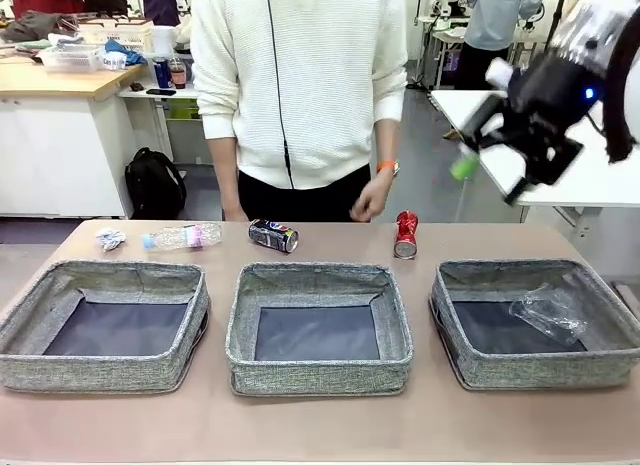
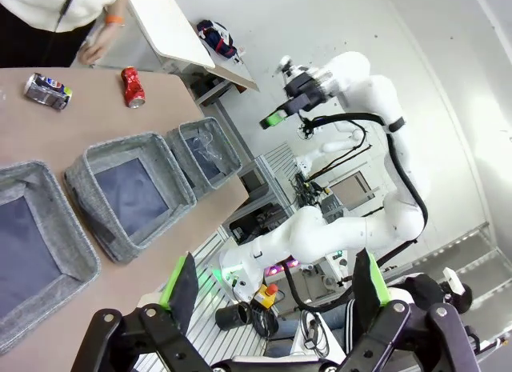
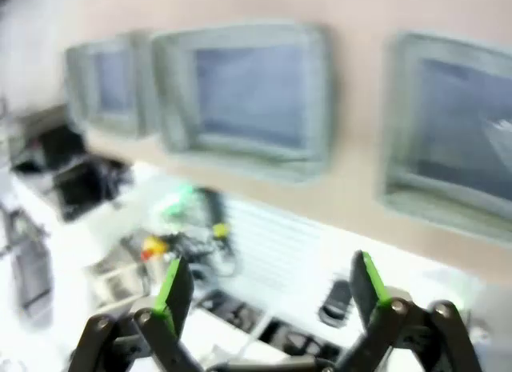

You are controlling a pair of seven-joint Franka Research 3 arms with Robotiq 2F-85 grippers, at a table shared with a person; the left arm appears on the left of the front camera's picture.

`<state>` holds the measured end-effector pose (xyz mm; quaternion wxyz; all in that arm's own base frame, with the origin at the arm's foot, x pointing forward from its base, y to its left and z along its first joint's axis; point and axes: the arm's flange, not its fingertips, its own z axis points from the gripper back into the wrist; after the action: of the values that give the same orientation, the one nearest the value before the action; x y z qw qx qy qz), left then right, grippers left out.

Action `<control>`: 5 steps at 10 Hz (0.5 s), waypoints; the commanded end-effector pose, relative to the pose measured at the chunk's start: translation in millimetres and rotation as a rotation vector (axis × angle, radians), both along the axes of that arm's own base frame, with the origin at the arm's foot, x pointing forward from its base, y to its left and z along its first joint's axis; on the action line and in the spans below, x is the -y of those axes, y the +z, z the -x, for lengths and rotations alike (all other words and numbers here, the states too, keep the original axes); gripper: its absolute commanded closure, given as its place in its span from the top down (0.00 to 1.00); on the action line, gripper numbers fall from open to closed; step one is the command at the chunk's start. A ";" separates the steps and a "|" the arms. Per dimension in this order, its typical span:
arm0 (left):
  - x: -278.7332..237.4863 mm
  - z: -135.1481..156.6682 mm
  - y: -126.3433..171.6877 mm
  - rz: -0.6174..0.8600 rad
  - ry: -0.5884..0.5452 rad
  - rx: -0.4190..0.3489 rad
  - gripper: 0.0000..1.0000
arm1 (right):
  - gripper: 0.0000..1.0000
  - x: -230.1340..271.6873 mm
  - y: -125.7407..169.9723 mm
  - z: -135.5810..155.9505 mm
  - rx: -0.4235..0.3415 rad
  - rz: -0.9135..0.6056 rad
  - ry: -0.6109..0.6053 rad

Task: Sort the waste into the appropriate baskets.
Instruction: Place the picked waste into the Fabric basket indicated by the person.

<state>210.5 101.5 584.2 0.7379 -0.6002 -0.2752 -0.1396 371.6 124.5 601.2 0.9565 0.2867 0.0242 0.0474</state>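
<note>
Three grey woven baskets stand in a row: left (image 1: 100, 371), middle (image 1: 318, 371) and right (image 1: 540, 366). Clear plastic film (image 1: 548, 313) lies in the right basket. Behind the baskets lie a white paper wad (image 1: 110, 238), a clear bottle (image 1: 183, 236), a dark can (image 1: 273, 235) and a red can (image 1: 405, 234). My right gripper (image 1: 490, 178) hangs high above the right basket, open and empty, blurred by motion. Its wrist view (image 3: 272, 296) looks down on the baskets, with the film (image 3: 496, 136) at the right. My left gripper (image 2: 276, 296) is open and empty, off the table's near edge.
A person in a white sweater stands at the far side, one hand (image 1: 372, 198) hanging near the red can. A white side table (image 1: 590, 180) stands behind my right arm. Bare tabletop runs in front of the baskets.
</note>
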 end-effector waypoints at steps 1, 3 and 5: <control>1.2 -0.6 2.5 0.012 -0.009 0.029 1.00 | 1.00 17.2 -8.6 14.0 0.092 -0.351 0.125; 1.2 -0.6 2.5 0.012 -0.009 0.029 1.00 | 1.00 49.2 -10.7 26.9 0.053 -0.455 0.106; 1.2 -0.6 2.5 0.012 -0.009 0.029 1.00 | 1.00 63.3 -18.3 30.7 0.087 -0.501 0.069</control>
<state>210.5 101.4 584.3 0.7379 -0.6002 -0.2752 -0.1397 343.4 64.0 590.0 0.8616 0.4995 -0.0134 0.0896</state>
